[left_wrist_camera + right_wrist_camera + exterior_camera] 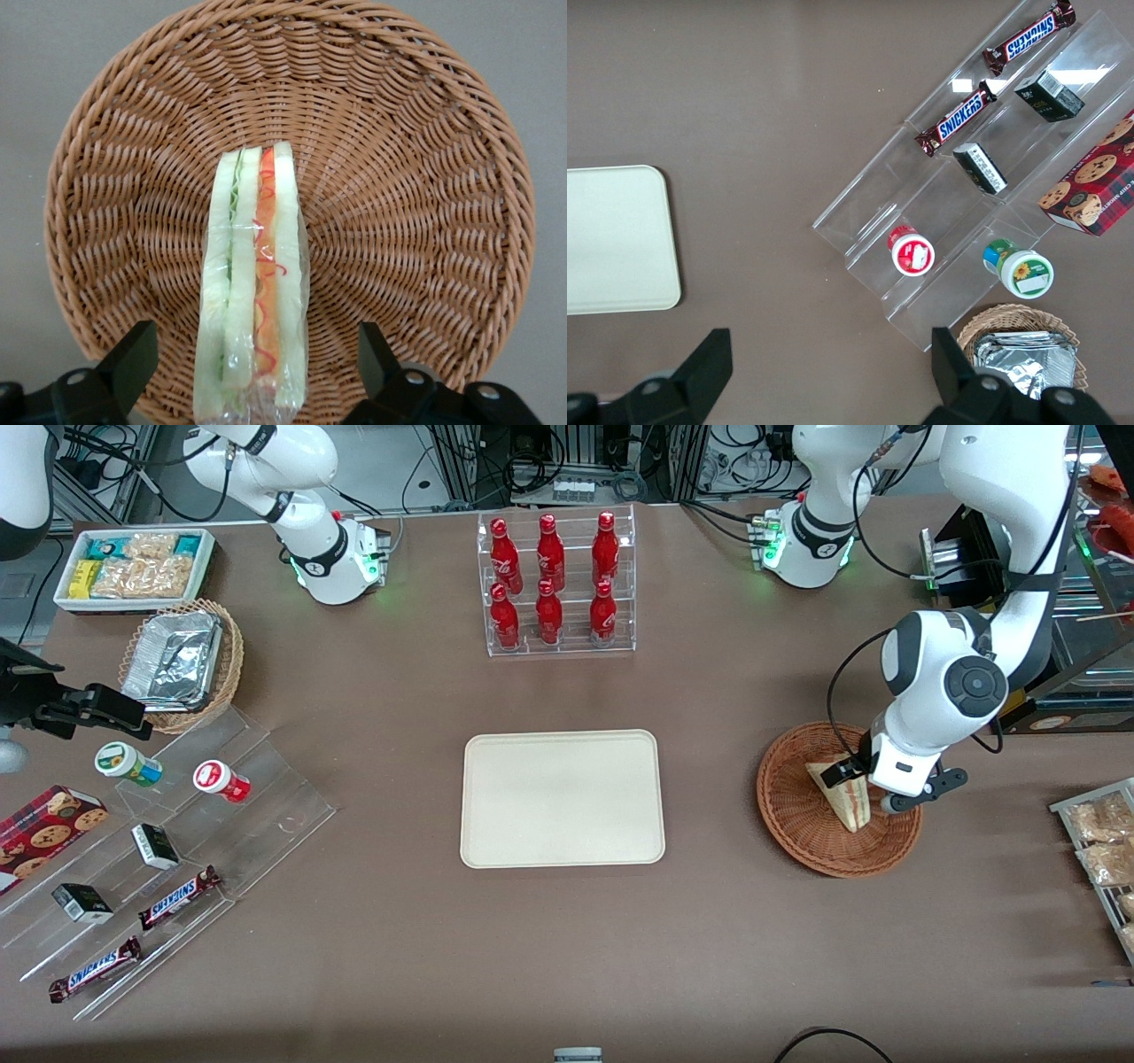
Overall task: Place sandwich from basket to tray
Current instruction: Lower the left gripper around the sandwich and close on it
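Toward the parked arm's end of the table sat a white bin (pixel 133 567) of snack packets, and nearer the front camera than it a tan basket (pixel 184 664) holding a foil container (pixel 173 660). Nearer still, a clear stepped stand (pixel 177 850) carried two small tubs (pixel 128 763), two dark little boxes (pixel 155 846) and two Snickers bars (pixel 177 897), with a cookie box (pixel 44 828) beside it. At the table's middle a clear rack (pixel 556 584) held six red bottles (pixel 549 553); nearer the camera than the rack lay the tray (pixel 562 798), flat and bare. Toward the working arm's end sat the basket (pixel 837 797), well apart from the tray. The sandwich (pixel 254 283) stood on edge inside it, wrapped in clear film, its red and green filling lines facing up at the wrist camera. The gripper (pixel 864 788) hung well above the basket, still short of the sandwich. Its fingers (pixel 133 359) were spread wide, grasping nothing. At the table's edge past the basket lay a wire rack (pixel 1099 850) of bagged snacks.
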{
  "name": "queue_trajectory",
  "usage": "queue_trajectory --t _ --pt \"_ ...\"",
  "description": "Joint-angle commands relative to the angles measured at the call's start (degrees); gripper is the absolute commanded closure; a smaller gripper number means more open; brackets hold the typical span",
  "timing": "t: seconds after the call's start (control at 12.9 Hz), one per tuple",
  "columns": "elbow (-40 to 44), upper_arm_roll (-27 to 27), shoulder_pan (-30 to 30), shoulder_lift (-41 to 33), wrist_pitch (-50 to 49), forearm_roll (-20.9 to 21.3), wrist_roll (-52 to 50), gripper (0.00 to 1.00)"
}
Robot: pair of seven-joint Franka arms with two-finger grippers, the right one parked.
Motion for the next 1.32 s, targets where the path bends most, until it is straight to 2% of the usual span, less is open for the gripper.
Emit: queue_trajectory --t 0.0,0.16,0.23,0.31,0.47,0.54,0.85,1.24 --pt "-3.96 0.23 -0.12 -0.83 5.38 1.12 -1.37 0.00" --pt "-5.46 0.23 -0.04 0.22 8.55 1.12 -1.54 0.03" --pt "-6.07 0.23 -0.04 0.66 9.70 1.12 -1.89 0.11" --pt "-6.34 0.32 -0.04 0.84 10.40 1.12 -3.20 0.31" --pt "-6.34 0.32 0.14 1.11 10.41 1.12 -3.74 0.92" --pt "-6.17 0.32 0.23 1.11 10.41 1.04 -3.65 1.00" --pt "-3.02 0.94 0.49 -0.65 7.09 1.12 -1.55 1.00" --pt "15.95 -1.34 -2.57 -1.79 -17.86 1.74 0.22 1.00"
